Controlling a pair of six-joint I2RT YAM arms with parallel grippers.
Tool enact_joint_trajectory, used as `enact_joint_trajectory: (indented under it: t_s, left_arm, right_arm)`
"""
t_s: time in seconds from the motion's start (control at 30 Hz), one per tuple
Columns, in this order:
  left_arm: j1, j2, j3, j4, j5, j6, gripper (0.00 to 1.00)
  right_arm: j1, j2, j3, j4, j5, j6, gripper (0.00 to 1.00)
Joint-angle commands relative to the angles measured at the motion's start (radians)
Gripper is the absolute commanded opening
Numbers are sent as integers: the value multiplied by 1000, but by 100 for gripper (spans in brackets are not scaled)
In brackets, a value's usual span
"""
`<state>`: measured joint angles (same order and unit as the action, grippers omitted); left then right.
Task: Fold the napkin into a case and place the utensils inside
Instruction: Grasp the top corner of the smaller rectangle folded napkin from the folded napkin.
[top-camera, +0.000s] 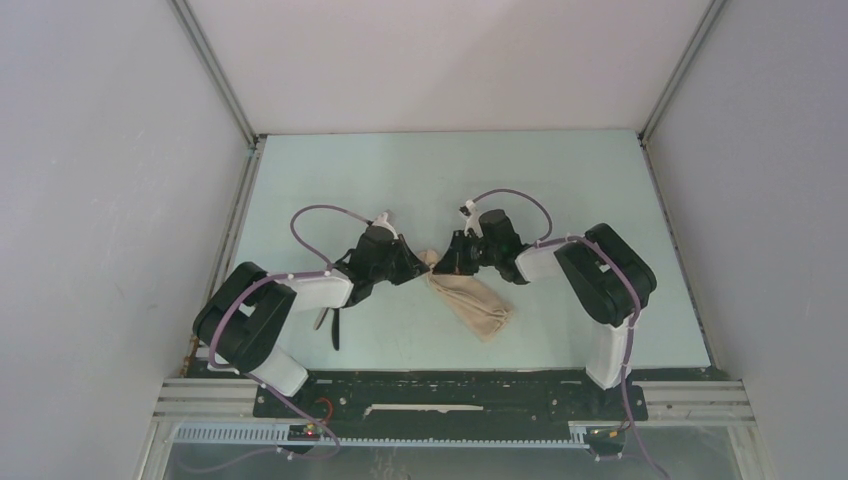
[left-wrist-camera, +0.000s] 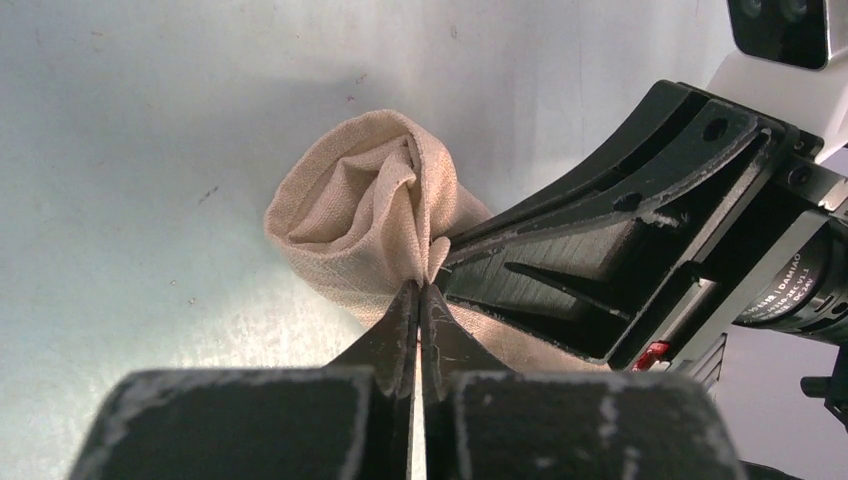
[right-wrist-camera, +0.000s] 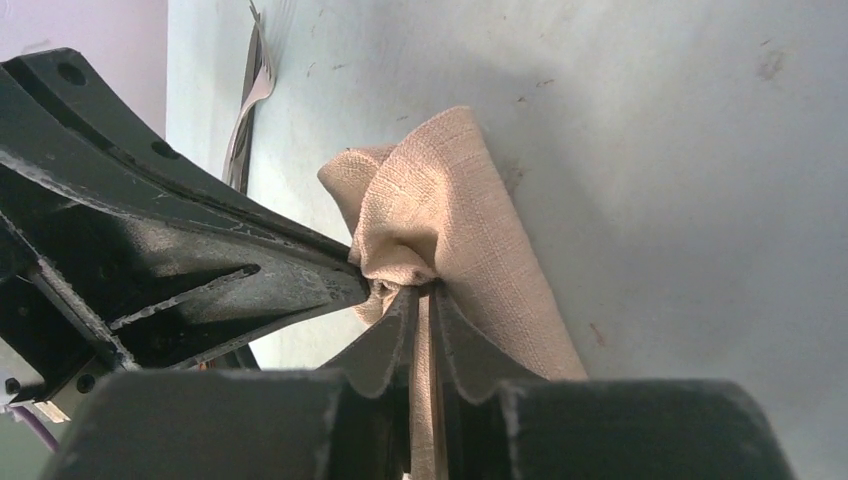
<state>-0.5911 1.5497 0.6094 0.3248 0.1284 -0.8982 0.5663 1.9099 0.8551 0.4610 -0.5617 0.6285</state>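
Observation:
The beige napkin (top-camera: 474, 299) hangs bunched from both grippers over the middle of the table, its lower end trailing toward the near right. My left gripper (top-camera: 424, 261) is shut on the napkin's top edge (left-wrist-camera: 380, 215). My right gripper (top-camera: 447, 262) is shut on the same bunched top (right-wrist-camera: 440, 225), its tips almost touching the left gripper's. The black knife (top-camera: 335, 328) lies on the table under the left arm. The fork (right-wrist-camera: 250, 95) shows at the top left of the right wrist view, next to a dark strip that is probably the knife. The cloth is a loose bundle, not a flat packet.
The pale green table (top-camera: 560, 180) is walled by white panels at left, right and back. The arm bases sit on a black rail (top-camera: 450, 392) at the near edge.

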Motion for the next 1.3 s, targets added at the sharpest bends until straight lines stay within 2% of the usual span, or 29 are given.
enact_joint_trajectory:
  t_s: [0.0,0.1,0.2,0.37,0.67,0.73,0.87,0.9,0.93,0.97,1.03,1.27]
  left_arm:
    - [4,-36,33,-4,20,25,0]
    - [4,-33,32,-6,18,25,0]
    - [4,-32,29,-4,19,23,0]
    - [5,-44,24,1,21,23,0]
    - [4,-42,33,-9,24,26,0]
    - [5,-28,36,-1,36,10,0]
    - [6,-22,14,50,53,-45,0]
    - [7,-23,11,54,58,-51,0]
    - [9,-27,11,51,57,-50,0]
    - [9,-32,8,48,51,-50,0]
    - [12,-38,6,41,32,-51,0]
    - [27,-66,-8,-3,-9,-36,0]
  right_arm:
    - [20,-38,19,22,-11,-14,18]
    - [17,-92,17,-36,9,-40,26]
    - [8,-110,18,-42,3,-49,28]
    - [15,-52,32,4,-17,-38,17]
    - [64,43,47,117,-50,0,5]
    - [91,78,70,141,-49,1,5]
    - [118,208,158,135,-22,39,14]
    - [111,196,133,177,-16,63,17]
    - [111,178,96,221,1,72,23]
    - [112,169,92,207,-1,62,26]
    - [96,154,104,143,-42,61,27]
    - [31,-38,-30,101,-113,55,35]
